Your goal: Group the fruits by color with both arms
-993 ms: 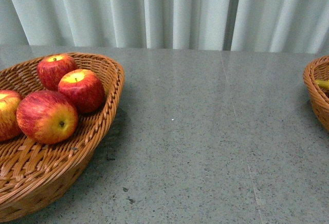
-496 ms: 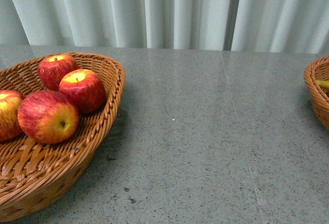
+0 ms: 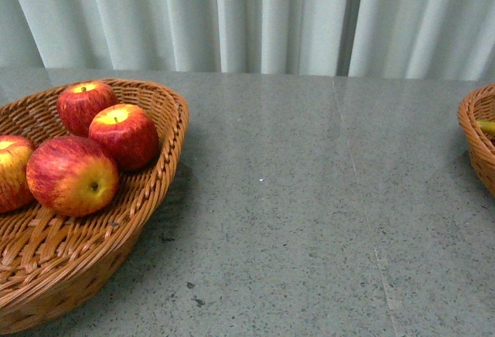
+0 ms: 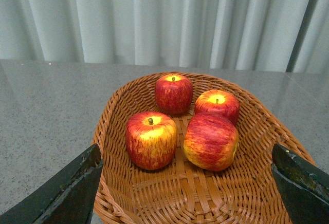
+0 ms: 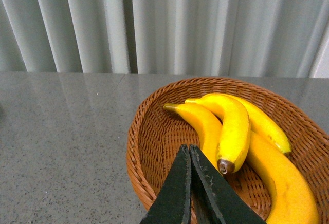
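While the four apples [image 4: 175, 126] sit together in the left wicker basket [image 4: 257, 131], the left gripper [image 4: 187, 183] hovers just short of them with its fingers [image 4: 67, 190] spread wide and holding nothing. The fruit lies straight ahead between the two tips. On the other side the right gripper [image 5: 190, 154] has its fingers pressed together, empty, pointing into the right basket [image 5: 141, 147]. There the bananas [image 5: 231, 131] lie with their long axes running away from the tips, roughly in line with them (four seem to be there, though they overlap). Each arm is nearest its own colour, and the bench [image 3: 309, 198] between the baskets carries no fruit, so the sorting looks finished. Against the earlier front views nothing has really moved: the picture sits only a hair differently.
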You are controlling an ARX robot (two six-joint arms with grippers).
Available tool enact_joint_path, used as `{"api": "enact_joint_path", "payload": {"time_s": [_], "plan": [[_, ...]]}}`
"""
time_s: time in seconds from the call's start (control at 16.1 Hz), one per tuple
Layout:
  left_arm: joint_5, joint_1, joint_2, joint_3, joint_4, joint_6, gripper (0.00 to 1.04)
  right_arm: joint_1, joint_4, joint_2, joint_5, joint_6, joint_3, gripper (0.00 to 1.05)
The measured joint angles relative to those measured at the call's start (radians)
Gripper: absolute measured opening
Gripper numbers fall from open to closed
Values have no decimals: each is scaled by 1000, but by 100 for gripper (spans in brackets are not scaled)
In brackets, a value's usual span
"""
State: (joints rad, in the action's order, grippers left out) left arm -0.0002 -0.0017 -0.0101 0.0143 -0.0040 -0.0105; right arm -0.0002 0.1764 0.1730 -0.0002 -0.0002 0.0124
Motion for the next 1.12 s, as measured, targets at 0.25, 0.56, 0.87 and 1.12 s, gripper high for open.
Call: {"api": "enact_joint_path", "payload": {"time_s": [0.25, 0.56, 0.87, 1.12], "plan": [[-1, 0, 0, 0, 1, 0, 98, 0, -190, -169, 0, 0, 1, 2], [0, 0, 0, 0, 0, 0, 98, 0, -181, -169, 0, 0, 1, 2], [0, 0, 0, 0, 0, 0, 98, 0, -181, -169, 0, 0, 1, 89], [0, 0, 0, 0, 0, 0, 98, 0, -181, -169, 0, 0, 1, 98]]}}
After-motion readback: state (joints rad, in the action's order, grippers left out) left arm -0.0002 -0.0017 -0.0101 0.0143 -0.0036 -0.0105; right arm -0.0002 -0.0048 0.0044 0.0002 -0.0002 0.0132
